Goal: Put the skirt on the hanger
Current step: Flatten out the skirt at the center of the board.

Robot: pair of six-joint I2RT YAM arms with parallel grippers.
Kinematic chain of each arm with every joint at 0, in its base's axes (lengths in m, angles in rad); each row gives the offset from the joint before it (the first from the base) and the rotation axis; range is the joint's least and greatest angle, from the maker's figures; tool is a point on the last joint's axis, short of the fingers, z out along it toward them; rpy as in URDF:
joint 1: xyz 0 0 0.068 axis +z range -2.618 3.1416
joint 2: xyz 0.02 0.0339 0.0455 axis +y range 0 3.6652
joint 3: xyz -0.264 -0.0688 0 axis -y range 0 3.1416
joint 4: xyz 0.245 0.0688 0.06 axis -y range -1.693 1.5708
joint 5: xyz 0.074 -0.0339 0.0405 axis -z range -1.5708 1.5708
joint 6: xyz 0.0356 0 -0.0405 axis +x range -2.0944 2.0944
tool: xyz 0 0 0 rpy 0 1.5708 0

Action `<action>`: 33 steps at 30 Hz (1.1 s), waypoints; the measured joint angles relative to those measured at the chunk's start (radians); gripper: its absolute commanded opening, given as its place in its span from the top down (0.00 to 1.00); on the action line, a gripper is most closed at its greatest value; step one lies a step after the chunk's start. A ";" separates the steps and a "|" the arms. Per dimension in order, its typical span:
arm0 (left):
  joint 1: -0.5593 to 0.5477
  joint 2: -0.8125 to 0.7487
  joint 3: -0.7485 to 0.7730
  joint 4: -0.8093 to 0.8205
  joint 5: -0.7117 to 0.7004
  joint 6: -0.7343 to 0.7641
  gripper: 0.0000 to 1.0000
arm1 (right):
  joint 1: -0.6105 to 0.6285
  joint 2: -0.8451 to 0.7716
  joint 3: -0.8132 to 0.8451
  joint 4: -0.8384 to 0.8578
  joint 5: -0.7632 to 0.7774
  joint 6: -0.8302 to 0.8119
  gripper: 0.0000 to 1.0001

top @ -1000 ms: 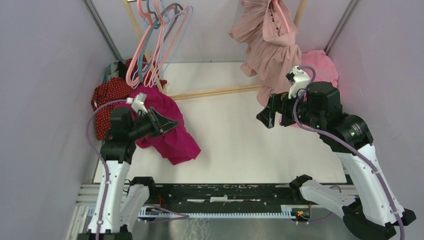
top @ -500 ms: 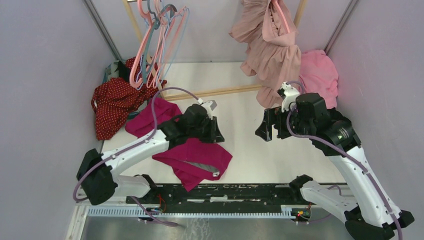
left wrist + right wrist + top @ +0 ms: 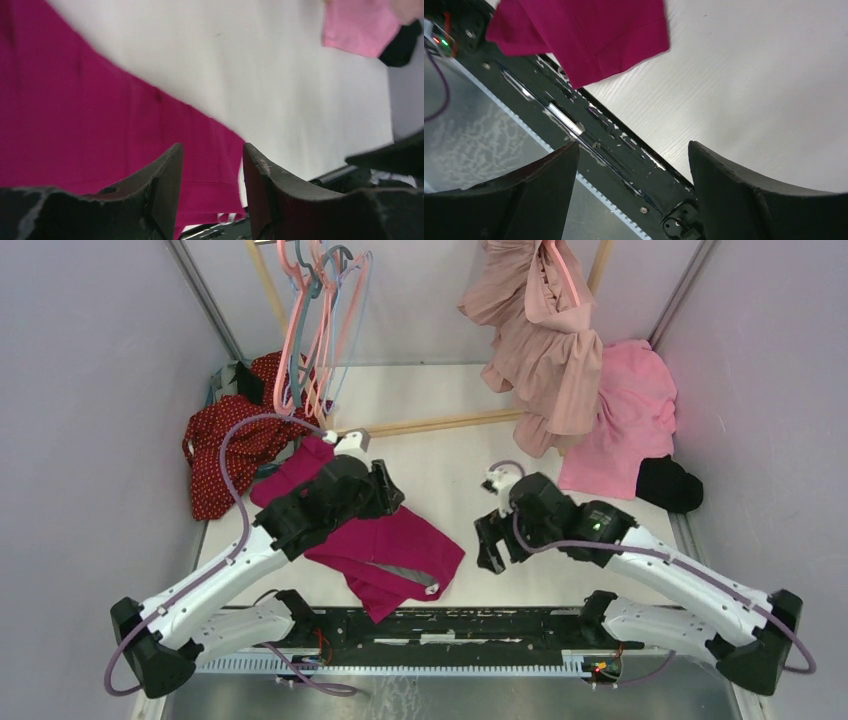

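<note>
Near the table's (image 3: 450,450) front edge: magenta skirt (image 3: 385,550) lies flat, just dropped by left gripper (image 3: 212,155), fingers now parted, empty; right gripper (image 3: 634,150), wide and empty, has swung in beside it; hangers (image 3: 310,330) well apart, hanging unstarted.

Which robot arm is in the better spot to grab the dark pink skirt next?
Probably left. The left pincer hangs right over the crumpled magenta cloth skirt, jaws apart. The right pincer, also open, sits beside the skirt over the white table, with only the skirt's corner in its view.
</note>
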 measured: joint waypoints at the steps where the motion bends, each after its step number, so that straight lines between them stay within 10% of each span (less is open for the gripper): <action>1: 0.016 -0.020 -0.023 -0.009 -0.013 -0.005 0.45 | 0.079 0.016 -0.022 0.027 0.046 0.013 0.14; 4: 0.076 -0.104 -0.143 -0.055 -0.043 -0.043 0.42 | 0.249 0.058 -0.057 0.088 0.147 0.042 0.14; 6: 0.104 -0.173 -0.224 -0.119 -0.069 -0.076 0.18 | 0.335 0.093 -0.071 0.132 0.221 0.066 0.13; 33: 0.111 -0.254 -0.187 -0.405 -0.280 -0.281 0.14 | 0.521 0.631 0.132 0.441 0.510 -0.035 0.21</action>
